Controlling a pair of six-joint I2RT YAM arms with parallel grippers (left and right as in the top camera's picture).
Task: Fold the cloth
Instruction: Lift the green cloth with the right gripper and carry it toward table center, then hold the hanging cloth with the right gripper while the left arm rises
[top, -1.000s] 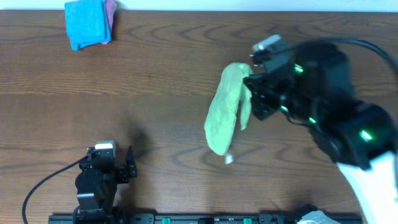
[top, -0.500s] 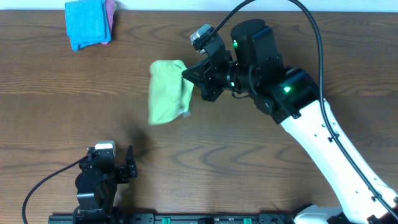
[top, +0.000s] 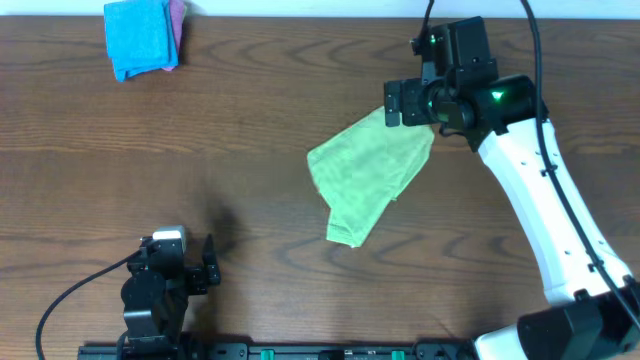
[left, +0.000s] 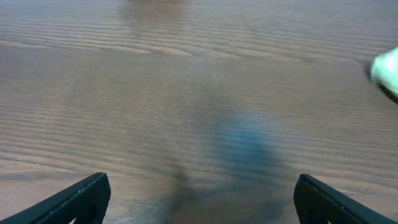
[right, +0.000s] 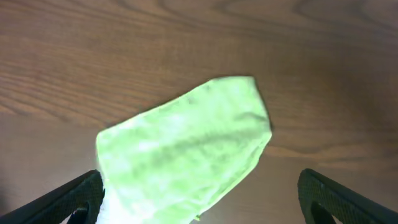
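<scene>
The lime-green cloth (top: 365, 180) lies loosely spread on the wooden table, running from under my right gripper (top: 408, 112) down to the lower left. In the right wrist view the cloth (right: 180, 149) fills the left and middle of the gap. That gripper (right: 199, 199) stands open, its fingers (right: 329, 193) far apart and pinching nothing. My left gripper (top: 205, 265) rests near the front left edge, far from the cloth. It is open (left: 199, 202) over bare wood, and a pale green bit of cloth (left: 387, 71) shows at the right edge of its view.
A folded bright blue cloth (top: 140, 37) with a pink cloth (top: 178, 20) tucked beside it lies at the far left back corner. The table's back edge runs just behind them. A black rail lines the front edge.
The right gripper, which had the cloth bunched in its shut jaws and swung it to the left, has come back right and opened. The cloth has dropped and lies spread out. The left arm is unmoved.
</scene>
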